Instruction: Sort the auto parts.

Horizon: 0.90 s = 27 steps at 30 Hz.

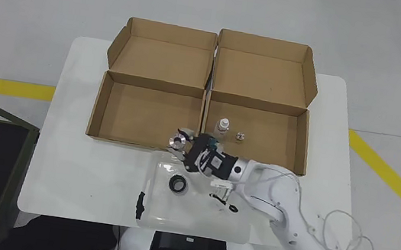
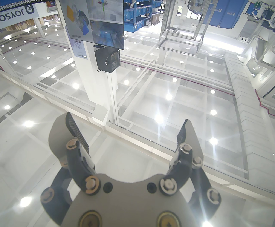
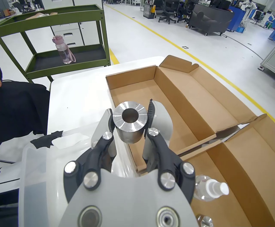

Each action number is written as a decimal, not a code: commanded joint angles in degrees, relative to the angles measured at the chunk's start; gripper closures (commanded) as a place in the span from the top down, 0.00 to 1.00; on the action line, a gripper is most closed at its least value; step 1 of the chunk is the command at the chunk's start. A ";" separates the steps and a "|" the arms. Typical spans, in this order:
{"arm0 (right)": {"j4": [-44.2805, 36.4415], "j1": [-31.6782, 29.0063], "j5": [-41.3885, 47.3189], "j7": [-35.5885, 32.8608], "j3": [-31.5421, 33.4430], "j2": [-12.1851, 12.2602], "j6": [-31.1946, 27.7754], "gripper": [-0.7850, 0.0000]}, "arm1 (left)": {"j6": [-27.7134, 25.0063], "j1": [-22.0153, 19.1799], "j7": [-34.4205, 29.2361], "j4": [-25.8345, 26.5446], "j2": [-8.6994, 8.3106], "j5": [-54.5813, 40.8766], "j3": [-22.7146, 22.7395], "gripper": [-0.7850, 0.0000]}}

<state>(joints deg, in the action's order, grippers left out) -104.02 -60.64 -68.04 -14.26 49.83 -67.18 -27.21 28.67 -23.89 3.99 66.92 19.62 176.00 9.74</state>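
The right pincer [image 3: 130, 111] was clamped on a short metal cylinder [image 3: 129, 129], its two fingers pressed against the cylinder's sides and the bored end facing the wrist camera. The cylinder was held off the white tabletop [image 1: 86, 171], over the near wall of an open cardboard box [image 1: 98, 111] that stood touching the side of the box with the bottle [image 1: 301, 151]. It sat close to the corner where the two boxes met. Inside the box with the bottle, a small clear spray bottle [image 1: 223, 126] and a small metal nut [image 1: 239, 137] lay just beside each other, near the wall shared with the neighbouring box. Both boxes had their lids folded back, away from the robot. A clear plastic bin [image 1: 145, 202] sat on the tabletop on the robot's side of the box with the bottle, and a black ring [image 1: 179, 185] lay in it. The left pincer [image 2: 127, 117] was turned up toward the hall ceiling, its toothed fingers [image 2: 75, 129] spread well apart with nothing between them.
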 commanded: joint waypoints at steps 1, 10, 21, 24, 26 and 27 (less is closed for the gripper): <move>1.09 1.02 -0.30 -0.23 -0.73 -0.34 0.09 0.00 | 0.00 0.00 0.00 0.00 0.00 0.00 0.00 1.00; 5.31 5.78 -0.09 -1.37 -4.17 -2.22 0.90 0.00 | 0.00 0.00 0.00 0.00 0.00 0.00 0.00 1.00; 13.16 12.75 0.51 -3.12 -9.68 -5.50 2.09 0.00 | 0.00 0.00 0.00 0.00 0.00 0.00 0.00 1.00; 15.51 14.70 0.87 -3.67 -11.10 -6.55 2.53 0.00 | 0.00 0.00 0.00 0.00 0.00 0.00 0.00 1.00; 17.12 15.92 0.86 -4.02 -12.00 -7.25 2.91 0.00 | 0.00 0.00 0.00 0.00 0.00 0.00 0.00 1.00; 17.92 16.44 1.01 -4.05 -12.45 -7.61 3.10 0.00 | 0.00 0.00 0.00 0.00 0.00 0.00 0.00 1.00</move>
<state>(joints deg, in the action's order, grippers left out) -86.88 -44.71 -67.11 -18.26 37.78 -74.47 -24.28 28.67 -23.89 3.99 66.92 19.62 176.00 9.74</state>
